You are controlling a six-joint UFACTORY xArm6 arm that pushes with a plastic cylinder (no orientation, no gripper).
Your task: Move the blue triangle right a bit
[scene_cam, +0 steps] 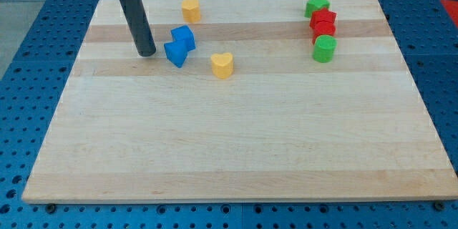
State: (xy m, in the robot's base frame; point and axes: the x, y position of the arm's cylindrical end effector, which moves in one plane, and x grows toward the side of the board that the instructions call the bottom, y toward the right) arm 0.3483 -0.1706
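The blue triangle (175,54) lies on the wooden board in the upper left part of the view. A second blue block (184,37) touches it just above and to its right. My tip (147,52) rests on the board just to the left of the blue triangle, with a small gap between them. The rod rises from the tip toward the view's top left.
A yellow heart (222,65) lies right of the blue triangle. A yellow block (190,9) sits near the top edge. At the upper right, a green block (316,5), two red blocks (323,24) and a green cylinder (324,48) stand in a column. The board's left edge (71,79) is near the tip.
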